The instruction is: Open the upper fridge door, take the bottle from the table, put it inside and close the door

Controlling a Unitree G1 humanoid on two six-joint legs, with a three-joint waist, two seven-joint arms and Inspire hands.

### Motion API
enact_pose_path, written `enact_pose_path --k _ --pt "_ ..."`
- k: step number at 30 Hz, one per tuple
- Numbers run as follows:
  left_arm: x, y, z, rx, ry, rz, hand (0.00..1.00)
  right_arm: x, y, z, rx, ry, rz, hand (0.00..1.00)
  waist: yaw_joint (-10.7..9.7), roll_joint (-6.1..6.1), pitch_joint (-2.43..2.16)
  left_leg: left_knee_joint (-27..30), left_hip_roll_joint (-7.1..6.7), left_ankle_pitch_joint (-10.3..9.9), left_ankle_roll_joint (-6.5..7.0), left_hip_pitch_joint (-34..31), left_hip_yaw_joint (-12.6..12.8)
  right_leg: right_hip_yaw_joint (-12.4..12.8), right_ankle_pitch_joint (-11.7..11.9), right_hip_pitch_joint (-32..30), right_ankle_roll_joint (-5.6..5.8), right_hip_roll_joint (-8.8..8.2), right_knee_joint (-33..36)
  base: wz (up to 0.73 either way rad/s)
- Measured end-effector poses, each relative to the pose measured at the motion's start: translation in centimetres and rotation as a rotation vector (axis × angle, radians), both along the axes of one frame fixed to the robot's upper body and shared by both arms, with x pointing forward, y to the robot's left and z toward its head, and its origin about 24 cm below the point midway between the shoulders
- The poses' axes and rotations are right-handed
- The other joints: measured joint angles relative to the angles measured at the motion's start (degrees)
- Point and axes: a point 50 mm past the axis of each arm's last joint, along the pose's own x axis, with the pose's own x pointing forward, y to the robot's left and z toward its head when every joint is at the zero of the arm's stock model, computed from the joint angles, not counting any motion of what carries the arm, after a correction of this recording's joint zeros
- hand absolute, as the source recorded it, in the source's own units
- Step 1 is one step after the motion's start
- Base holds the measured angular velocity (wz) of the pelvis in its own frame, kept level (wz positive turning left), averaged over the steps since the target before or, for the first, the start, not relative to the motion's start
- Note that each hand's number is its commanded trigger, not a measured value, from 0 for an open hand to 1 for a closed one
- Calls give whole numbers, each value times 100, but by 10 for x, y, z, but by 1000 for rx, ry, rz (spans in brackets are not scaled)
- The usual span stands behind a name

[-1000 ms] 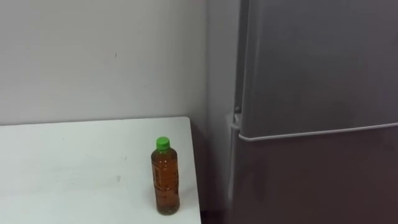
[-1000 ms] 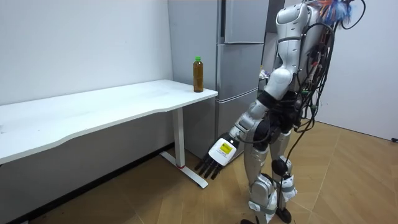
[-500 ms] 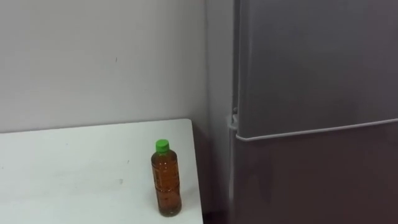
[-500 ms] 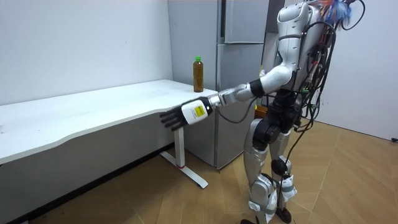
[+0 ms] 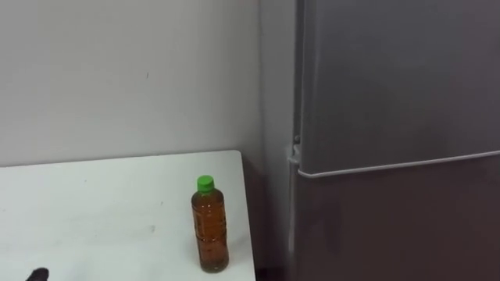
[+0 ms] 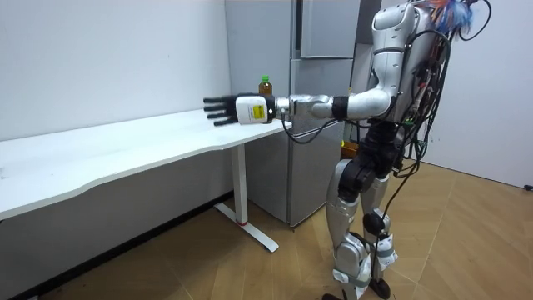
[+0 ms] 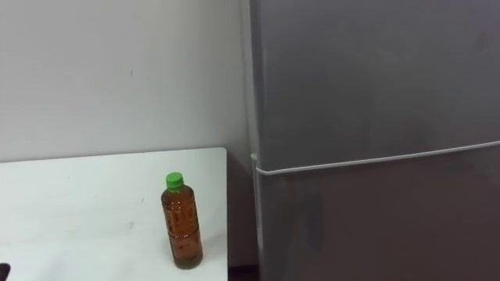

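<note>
- Bottle [image 5: 208, 230]: amber liquid, green cap, upright on the white table [image 5: 94, 203], close to the table's right edge and toward its near side. The fridge [image 5: 391, 94] is just to its right.
- Left hand [image 6: 244, 110]: held out level over the table, fingers straight and spread, holding nothing. It is left of the bottle and not touching it.
- Fridge: both doors look shut, and the seam between the upper and lower door sits above the bottle cap.
- Risk: the bottle is tall and narrow. A sideways sweep from the left with spread fingers could tip it or push it off the right edge into the gap by the fridge.
- Risk: if the fingers close too high, near the cap, the bottle may pivot. A smooth plastic wall could also slip in a loose grip.
- Risk: the upper door has to be opened first. Reaching for it with the bottle already in hand could bang the bottle on the door or cost the grip.
- Risk: the hand sits at the far lower left of the eye views, so aiming the approach from there is likely poor.
</note>
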Motion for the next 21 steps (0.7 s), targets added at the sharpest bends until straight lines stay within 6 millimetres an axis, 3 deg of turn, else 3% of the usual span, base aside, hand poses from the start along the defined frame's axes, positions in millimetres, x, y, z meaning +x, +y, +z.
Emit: enact_pose_path --k 8,15,21 --pt "10 -5 27 34 -123 -30 0 4 3 0 5 -9 14 0 -82 -1 14 26 -16 1 1 -11 -68 -17 -20 19 14 -13 -3 3" --pt "18 -9 35 47 -168 -83 0 6 5 -1 11 -8 9 0 -191 -8 29 29 -22 1 1 19 -81 -9 -31 46 19 -15 7 1" --pt "36 -30 52 62 -251 -213 0 11 7 -2 21 -7 22 0 -230 -36 54 58 -24 1 2 -6 -77 -4 -31 36 19 -19 5 0"
